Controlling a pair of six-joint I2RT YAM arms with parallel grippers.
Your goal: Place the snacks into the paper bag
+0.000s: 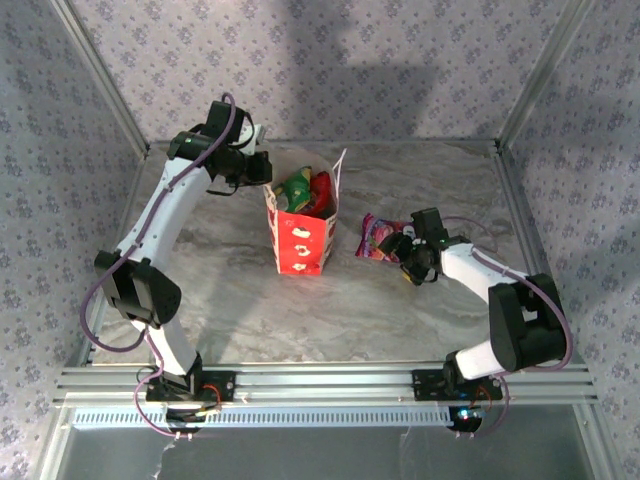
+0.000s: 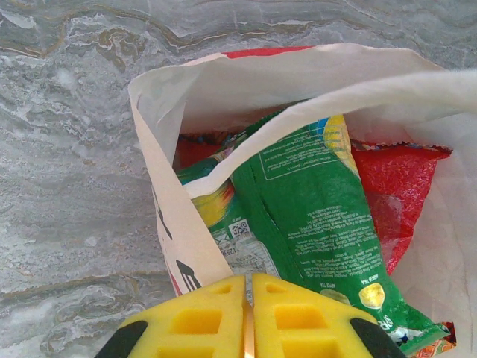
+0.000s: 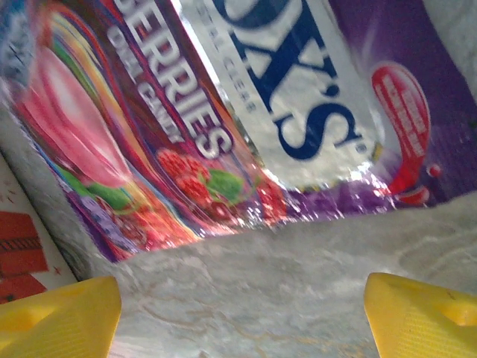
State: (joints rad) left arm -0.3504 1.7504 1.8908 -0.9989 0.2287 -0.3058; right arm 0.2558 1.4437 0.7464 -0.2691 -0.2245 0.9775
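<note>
The paper bag (image 1: 300, 240) stands upright mid-table, white with red sides. My left gripper (image 1: 262, 172) is shut on its back-left rim, holding the mouth wide. In the left wrist view the yellow fingers (image 2: 201, 321) pinch the bag's paper edge (image 2: 171, 216). Inside the bag lie a green packet (image 2: 313, 201) and a red packet (image 2: 402, 186). A purple-pink packet (image 1: 377, 238) lies flat on the table to the right of the bag. My right gripper (image 1: 408, 252) is open just in front of the packet (image 3: 223, 112), low over the table, with bare marble between its fingertips (image 3: 67, 313).
The marble table (image 1: 240, 310) is ringed by an aluminium frame with patterned walls behind. A white cord handle (image 1: 340, 165) sticks up from the bag's right side. A corner of the bag (image 3: 19, 253) is seen at the left of the right wrist view.
</note>
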